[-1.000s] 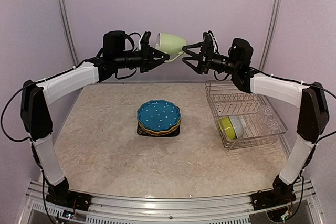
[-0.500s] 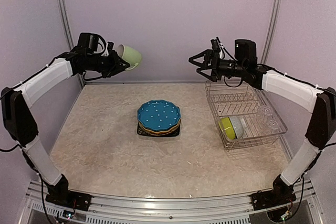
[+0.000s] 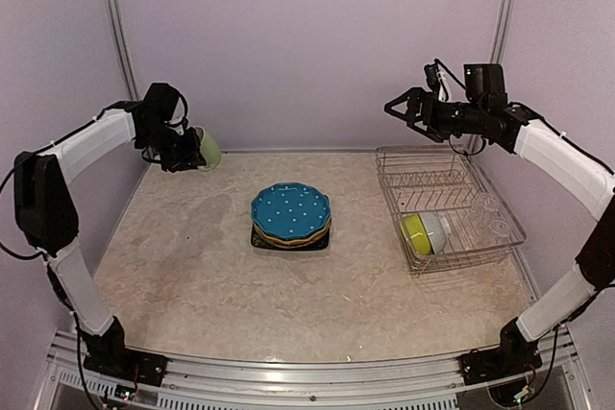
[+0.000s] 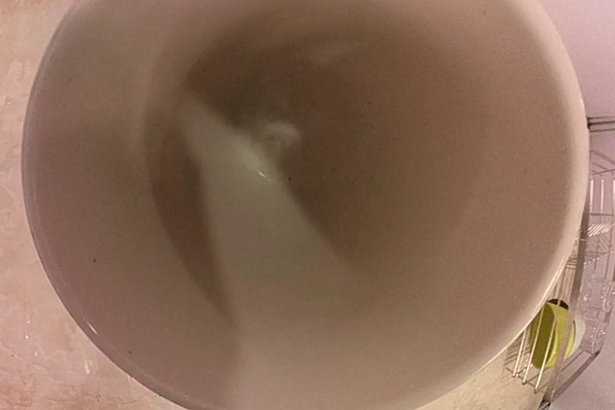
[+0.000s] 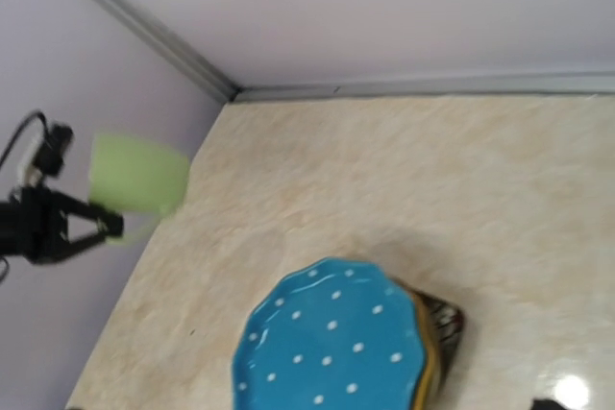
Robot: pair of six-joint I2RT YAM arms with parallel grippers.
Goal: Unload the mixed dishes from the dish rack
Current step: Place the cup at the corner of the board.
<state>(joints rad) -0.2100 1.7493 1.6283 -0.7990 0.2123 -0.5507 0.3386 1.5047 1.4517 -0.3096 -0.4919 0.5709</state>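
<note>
My left gripper (image 3: pixel 195 149) is shut on the pale green mug (image 3: pixel 208 148) and holds it low over the table's far left corner. The mug's inside (image 4: pixel 288 170) fills the left wrist view and hides the fingers. In the right wrist view the mug (image 5: pixel 137 175) is blurred. My right gripper (image 3: pixel 399 108) is open and empty, high above the far end of the silver dish rack (image 3: pixel 450 184). The rack holds a lime bowl (image 3: pixel 414 232), a white bowl (image 3: pixel 435 230) and two clear glasses (image 3: pixel 486 206). The blue dotted plate (image 3: pixel 290 209) tops a stack with an orange plate and a black square plate (image 5: pixel 444 324).
The plate stack stands at the table's middle. Metal corner posts (image 3: pixel 119 36) rise at the back left and back right. The lilac back wall stands close behind both grippers. The rack's edge (image 4: pixel 598 237) shows at the right of the left wrist view.
My left gripper has carried the mug left and down toward the far left corner. My right gripper has drawn back to the right, above the rack, and stays open.
</note>
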